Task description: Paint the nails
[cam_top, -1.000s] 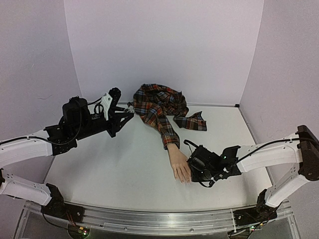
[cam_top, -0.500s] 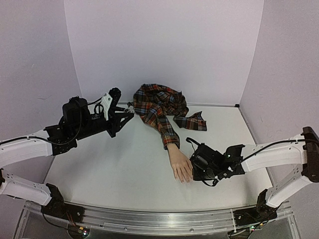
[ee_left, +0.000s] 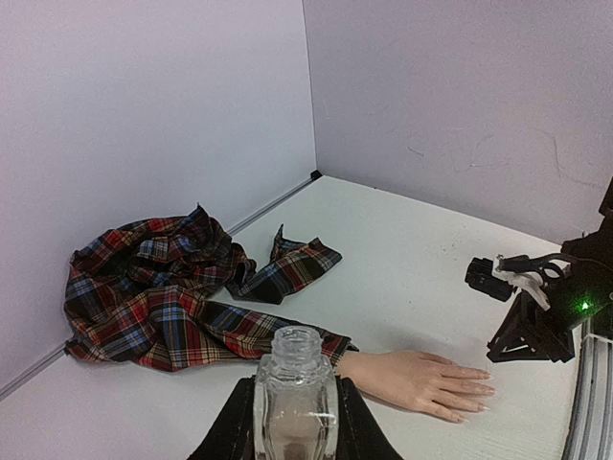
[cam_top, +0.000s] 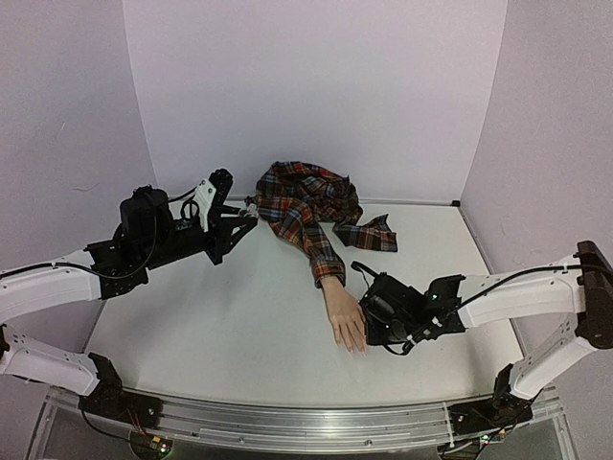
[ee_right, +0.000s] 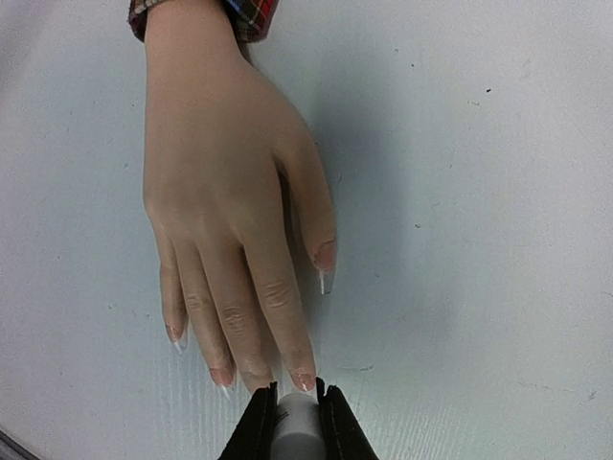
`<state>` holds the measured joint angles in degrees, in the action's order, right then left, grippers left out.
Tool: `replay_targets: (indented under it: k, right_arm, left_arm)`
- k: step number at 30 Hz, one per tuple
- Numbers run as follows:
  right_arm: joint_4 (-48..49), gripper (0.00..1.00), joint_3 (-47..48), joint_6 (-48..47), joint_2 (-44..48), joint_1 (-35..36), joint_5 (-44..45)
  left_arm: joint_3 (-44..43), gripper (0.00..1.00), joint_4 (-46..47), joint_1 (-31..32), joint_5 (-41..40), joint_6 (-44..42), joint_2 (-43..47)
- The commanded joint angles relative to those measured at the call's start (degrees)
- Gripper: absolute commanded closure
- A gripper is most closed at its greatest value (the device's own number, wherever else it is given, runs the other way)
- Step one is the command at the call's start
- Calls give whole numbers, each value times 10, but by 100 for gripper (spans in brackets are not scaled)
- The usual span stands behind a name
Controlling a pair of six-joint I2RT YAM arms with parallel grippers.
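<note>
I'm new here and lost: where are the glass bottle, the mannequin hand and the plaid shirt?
glass bottle [ee_left: 295, 412], left wrist view, clear body.
mannequin hand [ee_right: 215, 182], right wrist view, back of hand.
plaid shirt [cam_top: 305, 198], top view, bunched middle.

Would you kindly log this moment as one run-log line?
left gripper: shut on glass bottle | right gripper: shut on white applicator by nails | mannequin hand: flat on table

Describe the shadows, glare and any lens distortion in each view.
Top external: the wide-angle lens bows the near rail; light is soft and even. Left wrist: the glass bottle shows pale glints. Right wrist: the mannequin hand throws a soft shadow on its thumb side.
</note>
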<state>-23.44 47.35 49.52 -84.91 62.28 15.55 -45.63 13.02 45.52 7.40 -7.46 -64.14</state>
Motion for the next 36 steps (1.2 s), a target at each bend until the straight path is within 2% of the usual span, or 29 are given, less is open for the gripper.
replay_targets:
  k: [1, 25, 36]
  right_arm:
    - [3, 100, 15, -1, -11, -3, 10]
    - [5, 100, 12, 5, -36, -3, 7]
    - [5, 100, -11, 13, -15, -2, 3]
  left_arm:
    - [-6, 100, 24, -3, 4, 3, 10]
    - [-5, 100, 24, -3, 4, 5, 9]
    - [-6, 100, 24, -3, 6, 6, 7]
